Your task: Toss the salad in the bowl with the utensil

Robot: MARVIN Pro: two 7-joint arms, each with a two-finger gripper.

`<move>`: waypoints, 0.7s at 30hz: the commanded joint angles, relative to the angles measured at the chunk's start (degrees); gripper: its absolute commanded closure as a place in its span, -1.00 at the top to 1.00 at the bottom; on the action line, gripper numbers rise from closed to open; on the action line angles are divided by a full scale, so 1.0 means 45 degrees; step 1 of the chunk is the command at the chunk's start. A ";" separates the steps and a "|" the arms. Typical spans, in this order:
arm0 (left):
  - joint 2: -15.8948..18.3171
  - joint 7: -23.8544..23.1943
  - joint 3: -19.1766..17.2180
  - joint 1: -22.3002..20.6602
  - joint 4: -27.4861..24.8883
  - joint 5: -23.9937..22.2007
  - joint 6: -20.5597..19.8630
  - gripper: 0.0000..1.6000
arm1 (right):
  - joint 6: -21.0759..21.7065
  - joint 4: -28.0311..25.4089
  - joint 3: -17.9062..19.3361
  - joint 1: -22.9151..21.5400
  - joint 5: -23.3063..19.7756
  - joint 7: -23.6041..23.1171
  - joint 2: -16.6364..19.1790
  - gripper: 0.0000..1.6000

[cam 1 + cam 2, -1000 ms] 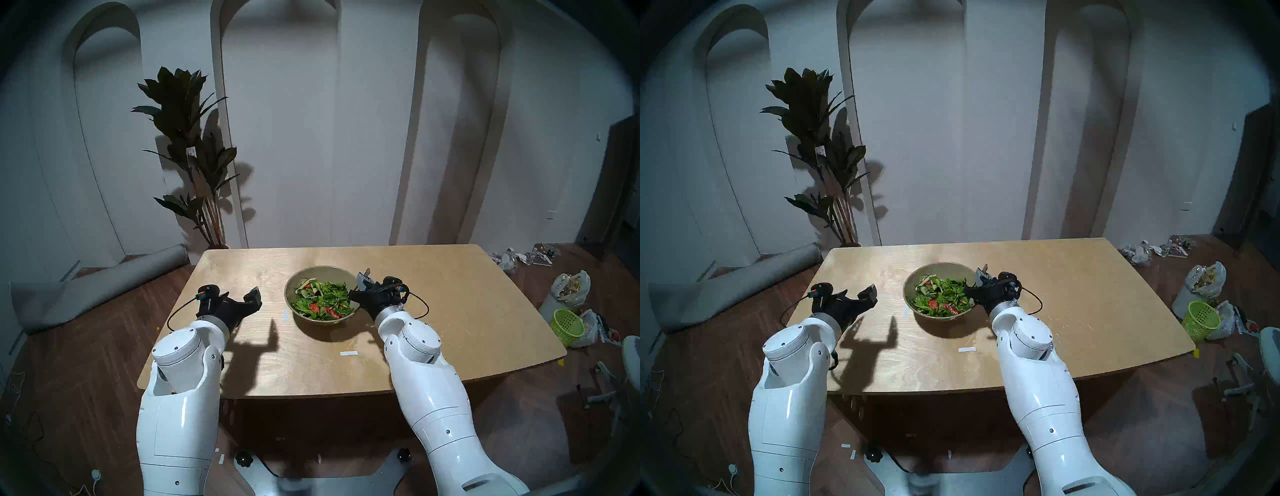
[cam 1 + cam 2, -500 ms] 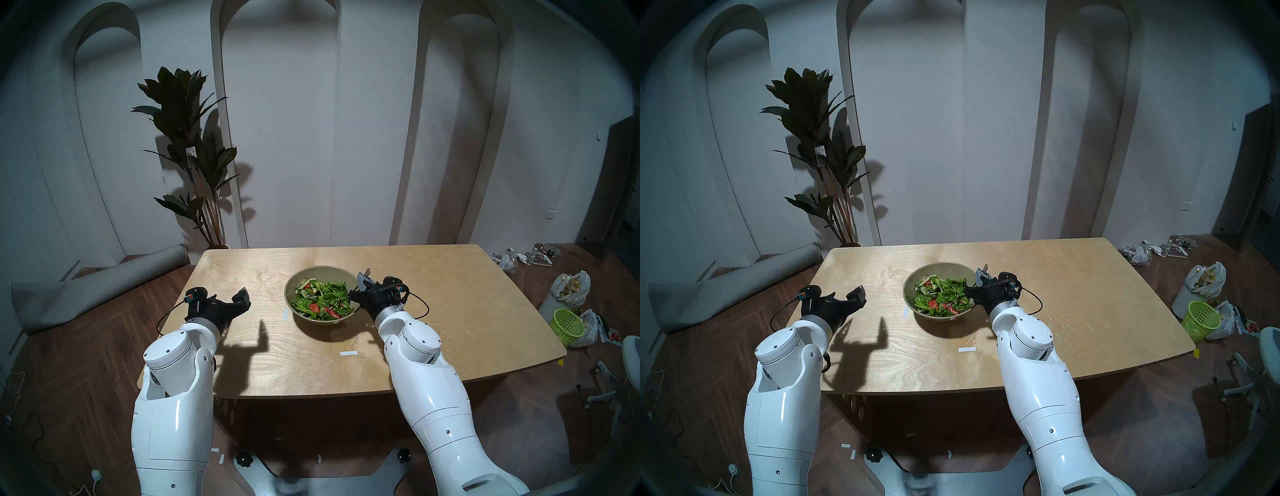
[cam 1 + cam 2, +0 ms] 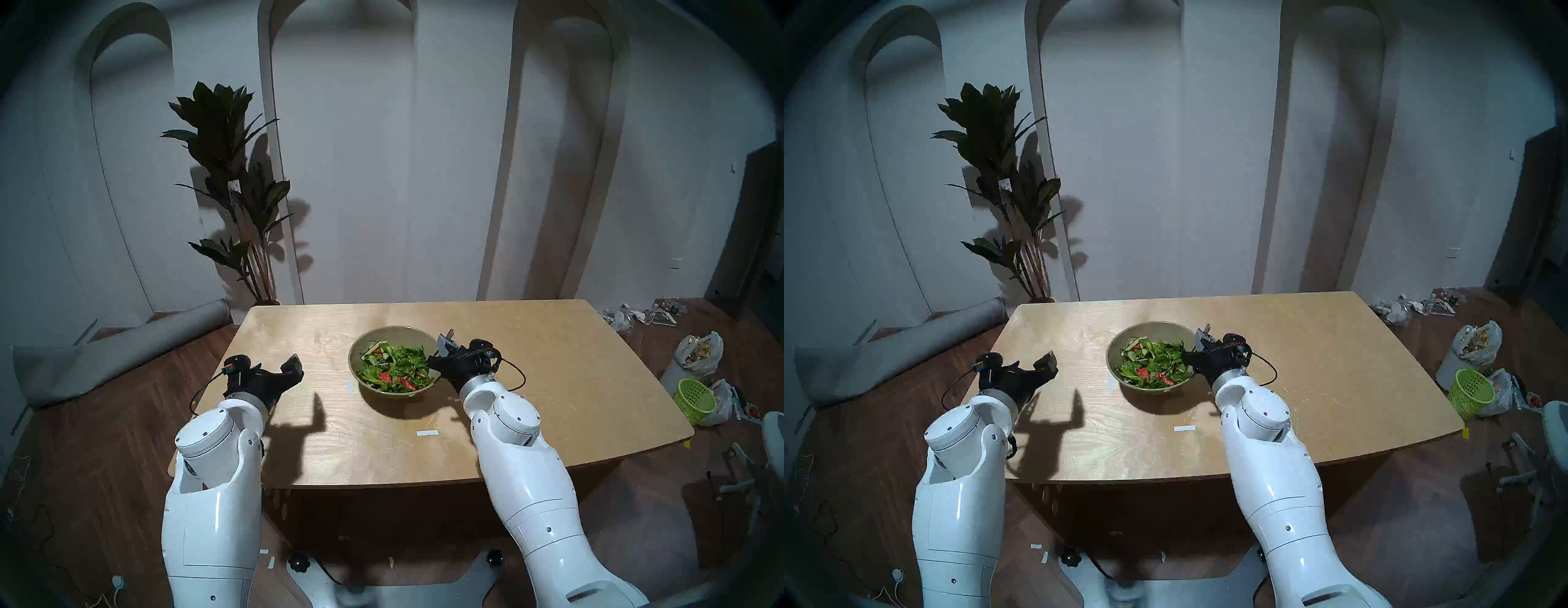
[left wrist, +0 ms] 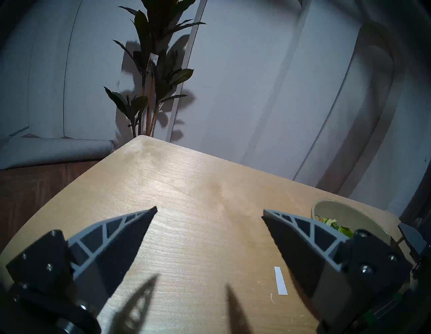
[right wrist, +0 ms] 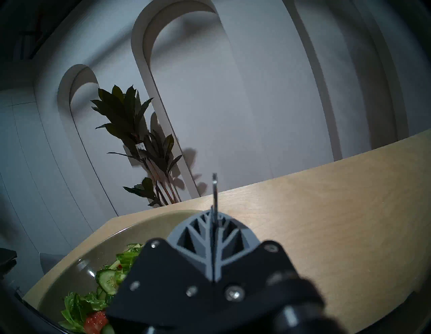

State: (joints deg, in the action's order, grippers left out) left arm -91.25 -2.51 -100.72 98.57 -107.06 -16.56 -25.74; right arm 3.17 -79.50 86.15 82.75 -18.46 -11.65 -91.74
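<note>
The right gripper [image 5: 214,235] is clamping the spoon [image 5: 214,186] beside the bowl [image 3: 392,335] at mid-frame. The left gripper [image 4: 210,214] is hanging spread wide at lower left; the plant [image 3: 229,170] tag's writing is too small to read.

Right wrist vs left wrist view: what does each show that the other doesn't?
Only the right wrist view shows the right pincer shut on the thin metal spoon handle, which sticks up past the fingertips, plus cucumber slices and a tomato piece close up. Only the left wrist view shows the left pincer open with nothing in it over bare table, and a white tape strip. Both show the bowl with salad, the potted plant and the arched wall.
</note>
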 commanded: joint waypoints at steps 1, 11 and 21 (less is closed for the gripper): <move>0.0042 -0.0037 0.0100 -0.0261 -0.0089 0.0048 0.0174 1.00 | -0.0080 -0.0333 0.0028 -0.0107 -0.0037 -0.0016 -0.0029 -1.00; 0.0140 -0.0094 0.0287 -0.0409 0.0109 0.0081 0.0160 1.00 | -0.0081 -0.0331 0.0024 -0.0108 -0.0041 -0.0013 -0.0026 -1.00; 0.0210 -0.0106 0.0433 -0.0473 0.0206 0.0115 0.0126 1.00 | -0.0682 -0.0211 -0.0421 -0.0156 0.0936 0.0486 0.0083 -0.81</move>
State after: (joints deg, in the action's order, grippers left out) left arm -90.59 -2.77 -98.96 97.68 -105.35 -16.13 -25.53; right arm 2.43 -79.55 85.23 82.74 -16.49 -10.45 -91.48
